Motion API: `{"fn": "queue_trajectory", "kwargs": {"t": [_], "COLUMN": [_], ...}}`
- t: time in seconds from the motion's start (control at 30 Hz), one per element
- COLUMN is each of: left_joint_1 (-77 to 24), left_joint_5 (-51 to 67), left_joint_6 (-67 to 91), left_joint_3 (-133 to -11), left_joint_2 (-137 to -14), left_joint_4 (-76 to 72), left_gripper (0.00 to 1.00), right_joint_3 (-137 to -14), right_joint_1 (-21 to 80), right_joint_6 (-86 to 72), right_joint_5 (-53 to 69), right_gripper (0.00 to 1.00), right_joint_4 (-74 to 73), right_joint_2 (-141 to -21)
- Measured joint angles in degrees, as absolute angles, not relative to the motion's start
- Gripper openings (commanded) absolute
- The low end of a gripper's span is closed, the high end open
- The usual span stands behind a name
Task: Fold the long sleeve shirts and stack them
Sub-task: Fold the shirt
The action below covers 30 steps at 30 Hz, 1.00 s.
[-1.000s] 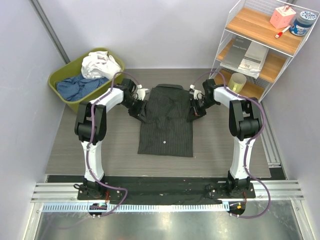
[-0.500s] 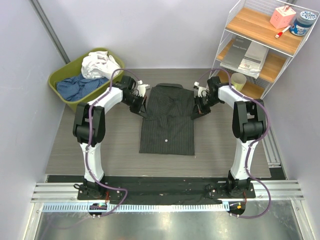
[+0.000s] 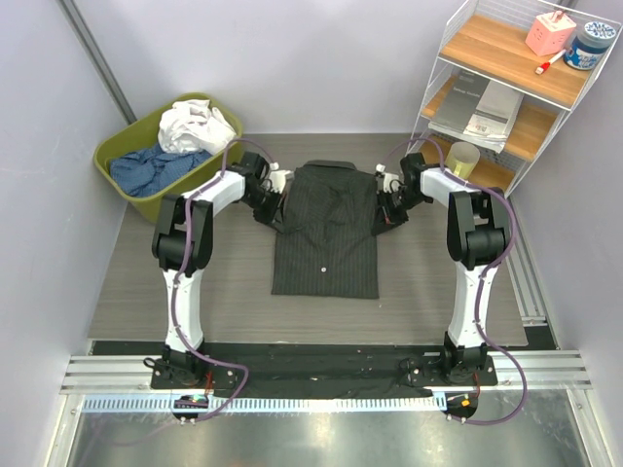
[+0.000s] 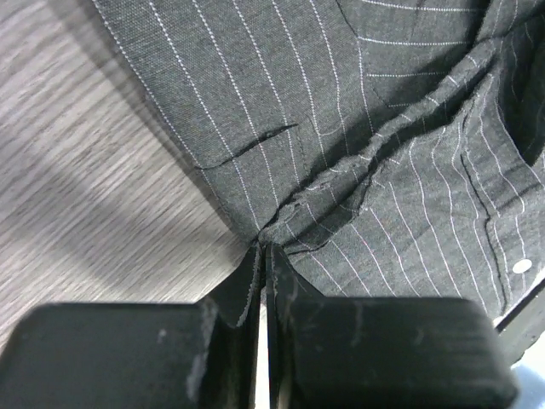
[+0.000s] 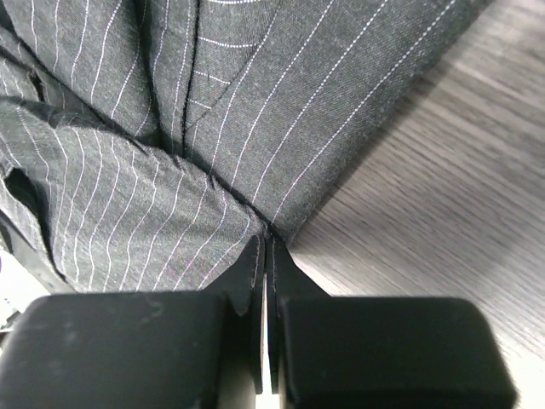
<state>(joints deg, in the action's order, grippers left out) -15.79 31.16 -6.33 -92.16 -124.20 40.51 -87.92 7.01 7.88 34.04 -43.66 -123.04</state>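
A dark pinstriped long sleeve shirt (image 3: 326,229) lies flat in the middle of the table, sleeves folded in, collar at the far end. My left gripper (image 3: 275,206) is shut on the shirt's left edge about halfway down. In the left wrist view the cloth (image 4: 341,153) bunches into the closed left gripper (image 4: 263,249). My right gripper (image 3: 382,208) is shut on the shirt's right edge. The right wrist view shows the striped fabric (image 5: 255,128) pinched at the right gripper (image 5: 267,237).
A green bin (image 3: 127,156) with a blue garment (image 3: 151,167) and a white garment (image 3: 198,126) sits at the far left. A wire shelf (image 3: 506,88) with books, a cup (image 3: 463,160) and small items stands at the far right.
Both grippers have moved a little toward the far end, the left one closing on the shirt's left edge and the right one keeping hold of its right edge. The shirt's upper sides are about as wide and straight as before.
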Motion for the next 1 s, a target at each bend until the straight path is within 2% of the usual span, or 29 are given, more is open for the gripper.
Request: {"fn": "queue_trajectory", "kwargs": {"t": [0.07, 0.1, 0.13, 0.17, 0.2, 0.3, 0.37, 0.4, 0.53, 0.67, 0.7, 0.8, 1.0], "left_joint_1": [-15.8, -15.8, -15.8, -15.8, -15.8, -15.4, -14.5, -14.0, -12.6, -16.8, -20.8, -30.7, -50.0], "left_joint_5": [30.8, 30.7, 30.5, 30.5, 30.4, 31.2, 31.6, 31.7, 32.4, 30.5, 28.1, 21.8, 5.2], "left_joint_6": [-6.2, -6.2, -6.2, -6.2, -6.1, -6.3, -6.5, -6.7, -10.3, -17.1, -19.8, -24.2, -30.5], "left_joint_3": [-92.5, -92.5, -92.5, -92.4, -92.3, -91.0, -88.4, -86.4, -76.6, -64.0, -59.2, -49.9, -33.5], "left_joint_2": [-124.4, -124.4, -124.4, -124.3, -124.2, -122.5, -119.5, -117.3, -103.3, -83.7, -77.5, -70.3, -69.2], "left_joint_4": [40.6, 40.5, 40.5, 40.5, 40.4, 40.0, 38.7, 38.0, 35.2, 30.7, 28.3, 22.3, 12.6], "left_gripper": [0.02, 0.05, 0.12, 0.23, 0.4, 0.52, 0.56, 0.61, 0.63, 0.59, 0.59, 0.58, 0.54], "right_joint_3": [-88.1, -88.3, -88.8, -89.1, -89.7, -90.5, -90.4, -90.1, -89.0, -89.0, -89.1, -89.9, -92.2], "right_joint_1": [7.0, 7.2, 7.4, 7.5, 7.7, 8.1, 8.3, 8.4, 8.4, 9.3, 10.5, 14.8, 24.4], "right_joint_6": [8.1, 8.3, 8.5, 8.7, 9.0, 9.7, 10.5, 11.1, 12.8, 13.3, 13.1, 12.0, 10.4], "right_joint_5": [33.8, 33.6, 33.4, 33.2, 32.9, 32.0, 31.9, 31.4, 30.9, 33.1, 34.2, 37.1, 42.8], "right_gripper": [0.02, 0.03, 0.05, 0.12, 0.15, 0.32, 0.44, 0.47, 0.49, 0.43, 0.42, 0.38, 0.35], "right_joint_4": [-43.6, -43.7, -43.8, -43.9, -44.0, -44.1, -44.6, -45.0, -47.1, -47.2, -46.6, -45.0, -41.4], "right_joint_2": [-123.0, -123.2, -123.4, -123.5, -123.7, -123.7, -122.9, -122.2, -117.1, -110.8, -109.3, -109.2, -116.7]}}
